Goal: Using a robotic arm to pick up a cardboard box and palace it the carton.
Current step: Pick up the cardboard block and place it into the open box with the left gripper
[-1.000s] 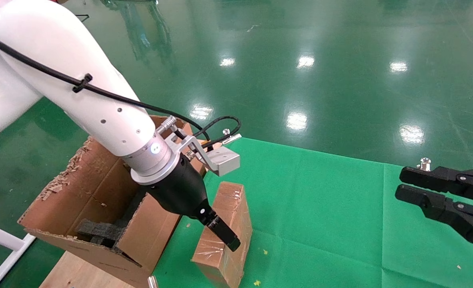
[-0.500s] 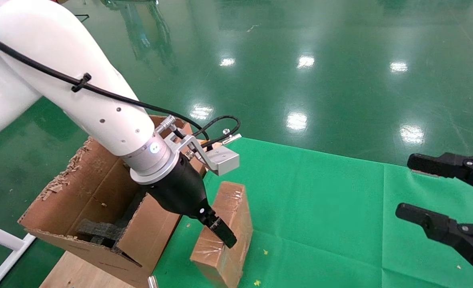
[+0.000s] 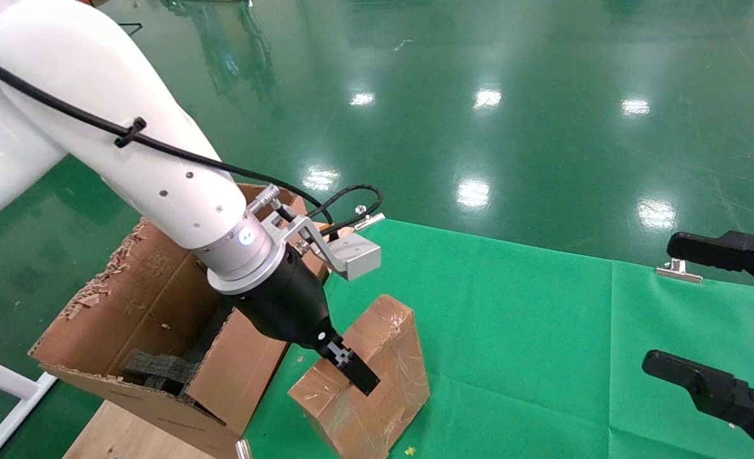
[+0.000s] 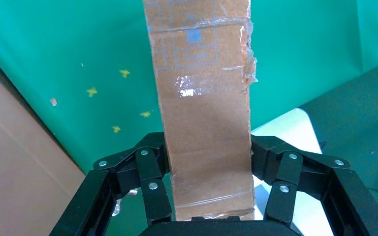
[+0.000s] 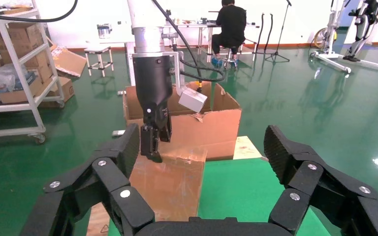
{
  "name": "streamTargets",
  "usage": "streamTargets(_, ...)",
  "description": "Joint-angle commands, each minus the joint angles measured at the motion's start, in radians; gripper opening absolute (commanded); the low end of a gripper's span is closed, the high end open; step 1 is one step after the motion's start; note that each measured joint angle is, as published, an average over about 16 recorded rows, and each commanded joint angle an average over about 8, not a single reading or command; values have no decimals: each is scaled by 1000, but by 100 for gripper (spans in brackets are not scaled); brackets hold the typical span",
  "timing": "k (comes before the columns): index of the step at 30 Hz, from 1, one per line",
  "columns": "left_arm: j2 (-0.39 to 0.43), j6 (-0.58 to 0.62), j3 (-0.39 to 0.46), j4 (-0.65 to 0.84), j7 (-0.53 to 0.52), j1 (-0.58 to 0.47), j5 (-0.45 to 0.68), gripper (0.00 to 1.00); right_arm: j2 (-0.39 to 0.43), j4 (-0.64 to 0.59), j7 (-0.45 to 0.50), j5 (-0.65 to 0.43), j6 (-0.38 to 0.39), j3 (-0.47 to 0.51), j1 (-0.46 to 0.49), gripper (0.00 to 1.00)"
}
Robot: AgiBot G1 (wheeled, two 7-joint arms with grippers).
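Now the left gripper (image 3: 351, 370) has its jaws clamped on the cardboard box (image 3: 377, 382), which has tilted and turned since earlier, beside the carton (image 3: 160, 306) on the green table (image 3: 530, 331). Right gripper (image 3: 702, 319) jaws have spread wider.

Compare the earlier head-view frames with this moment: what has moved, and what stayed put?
The cardboard box, clamped in the left gripper, has tipped and swung, showing a broader face than before; the arm itself barely shifted. The right gripper has opened from nearly shut to wide apart. The carton and green cloth stayed as they were.
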Motion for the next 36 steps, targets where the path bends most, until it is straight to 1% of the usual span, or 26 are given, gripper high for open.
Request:
streamTargets(1,-3,-3,-1,4,1,-5,-4,0,0,0,0,0,0,0,0,100)
streamTargets(6,-56,-11,-44,40,42,-86,-15,0,0,0,0,0,0,0,0,100)
streamTargets(11,-106,0,-88,127,117,-198,-1,0,0,0,0,0,0,0,0,100)
streamTargets(16,-133,14,-101,246,222,-314,61,0,0,0,0,0,0,0,0,100)
streamTargets(22,-158,20,-74,384,349,-415,161,0,0,0,0,0,0,0,0,100)
streamTargets(28,-204,5,-44,525,478,-447,221,0,0,0,0,0,0,0,0,100)
streamTargets(36,-261,-41,-22,725,678,-407,245,0,0,0,0,0,0,0,0,100)
